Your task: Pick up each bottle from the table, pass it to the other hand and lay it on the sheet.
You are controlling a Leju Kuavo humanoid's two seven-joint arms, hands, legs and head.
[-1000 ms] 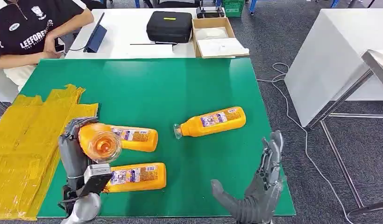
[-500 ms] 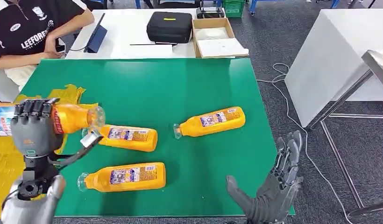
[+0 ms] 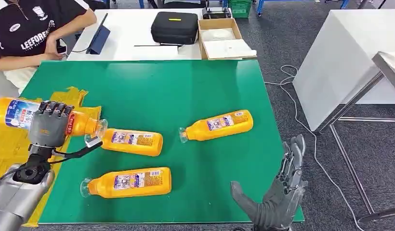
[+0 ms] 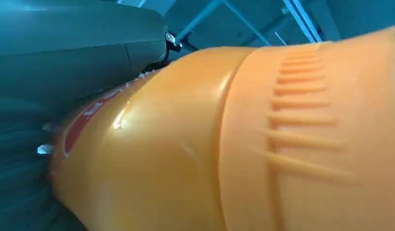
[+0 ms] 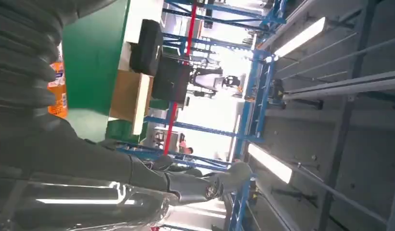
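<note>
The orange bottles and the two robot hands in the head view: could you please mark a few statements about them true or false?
1. The left robot hand grips an orange bottle above the yellow sheet. True.
2. Five bottles lie on the green table. False: three lie there, the upper left bottle, the near bottle and the right bottle.
3. The right robot hand holds nothing, its fingers spread. True.
4. The right bottle stands upright. False: it lies on its side.
5. A black case sits on the white table behind. True.
</note>
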